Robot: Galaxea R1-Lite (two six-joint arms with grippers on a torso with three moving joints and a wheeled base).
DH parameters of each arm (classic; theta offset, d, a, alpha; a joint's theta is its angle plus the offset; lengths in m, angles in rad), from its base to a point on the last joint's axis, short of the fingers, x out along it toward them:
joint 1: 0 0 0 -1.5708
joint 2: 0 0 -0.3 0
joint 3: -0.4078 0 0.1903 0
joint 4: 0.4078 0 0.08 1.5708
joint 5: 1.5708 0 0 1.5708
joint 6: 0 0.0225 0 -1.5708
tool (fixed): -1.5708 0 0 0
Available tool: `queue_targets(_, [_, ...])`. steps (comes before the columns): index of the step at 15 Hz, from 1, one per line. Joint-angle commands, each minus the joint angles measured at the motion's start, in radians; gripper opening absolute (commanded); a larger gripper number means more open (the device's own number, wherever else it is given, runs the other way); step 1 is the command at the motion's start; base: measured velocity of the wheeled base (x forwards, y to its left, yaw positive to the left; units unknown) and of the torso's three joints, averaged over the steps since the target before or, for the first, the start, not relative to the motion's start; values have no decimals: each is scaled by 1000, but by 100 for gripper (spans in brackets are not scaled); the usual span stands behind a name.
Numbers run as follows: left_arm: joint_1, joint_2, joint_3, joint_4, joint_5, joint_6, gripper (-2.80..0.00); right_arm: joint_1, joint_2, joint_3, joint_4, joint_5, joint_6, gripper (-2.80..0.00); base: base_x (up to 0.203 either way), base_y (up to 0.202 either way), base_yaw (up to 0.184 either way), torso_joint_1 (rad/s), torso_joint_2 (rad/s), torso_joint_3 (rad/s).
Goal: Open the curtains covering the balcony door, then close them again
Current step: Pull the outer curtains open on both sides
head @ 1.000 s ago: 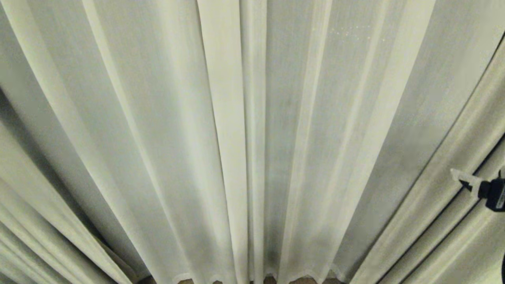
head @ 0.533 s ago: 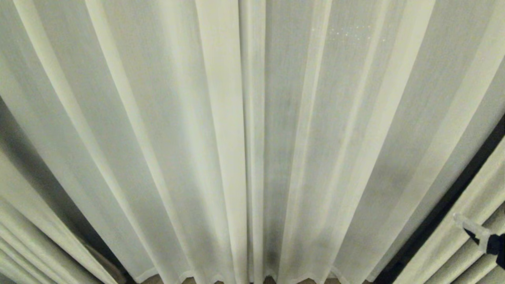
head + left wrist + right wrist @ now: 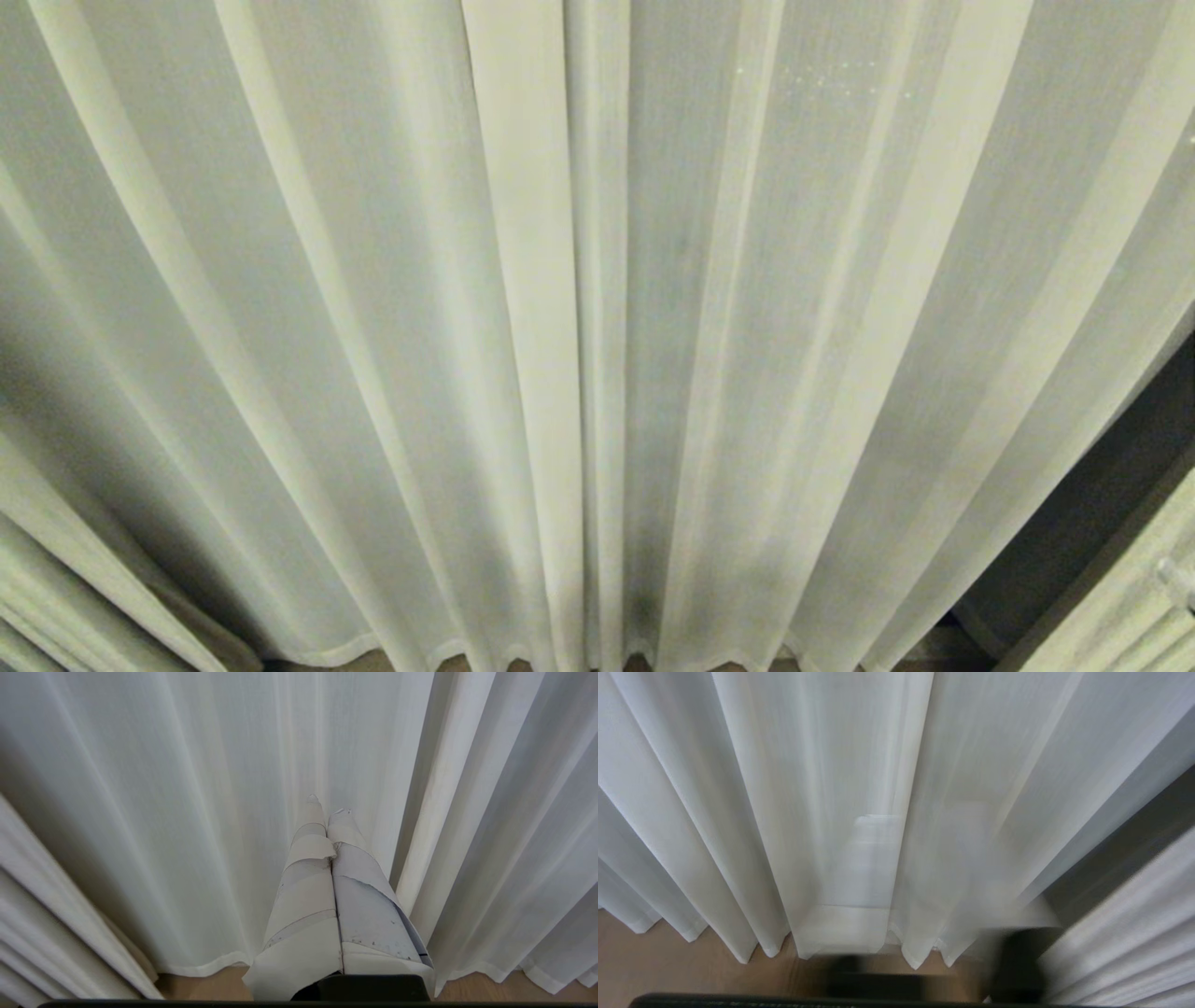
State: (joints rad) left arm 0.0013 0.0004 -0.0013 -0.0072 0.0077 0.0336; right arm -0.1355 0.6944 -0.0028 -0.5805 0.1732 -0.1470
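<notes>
The curtains [image 3: 597, 327] are light and very soft. They have no stiffness, so a push only makes the cloth bend away, and it will slide out of a loose grip. In my judgement the good place to take hold is a vertical edge or a gathered pleat, pinched with several folds together and then pulled sideways, so the top can run along. A hard pull downward can stress the hanging points, which are out of view.

From left to right: at the far left stands the left thick panel [image 3: 37, 579], opaque cream cloth in tight folds. Beside it the sheer layer [image 3: 308, 327] fills nearly all of the head view, directly in front of the robot. It is thin, white, half transparent, with long pleats from top to bottom and a small scalloped hem just above the wooden floor [image 3: 201, 984]. At the right a dark gap [image 3: 1102, 495] opens between the sheer layer and the right thick panel [image 3: 1120, 607]; I cannot tell whether it is the door or only shadow.

The left pincer [image 3: 327, 811] is clenched and grasps nothing; it points at the sheer layer, close to it. The right pincer [image 3: 924, 868] is also before the sheer layer, near the dark gap, but it is too smeared: released or clenched, I cannot tell.
</notes>
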Motion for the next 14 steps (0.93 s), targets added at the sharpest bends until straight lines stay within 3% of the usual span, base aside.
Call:
queue_targets(1, [0,0,0,0,0,0,-280,9,-115,3,31,1,-2,-280,0,0,0,0,0,0])
queue_targets(9, [0,0,1,0,0,0,-280,10,-410,3,252,-4,-12,-280,0,0,0,0,0,0])
queue_targets(14, [0,0,0,0,0,0,-280,33,-409,3,371,-11,-10,-280,0,0,0,0,0,0])
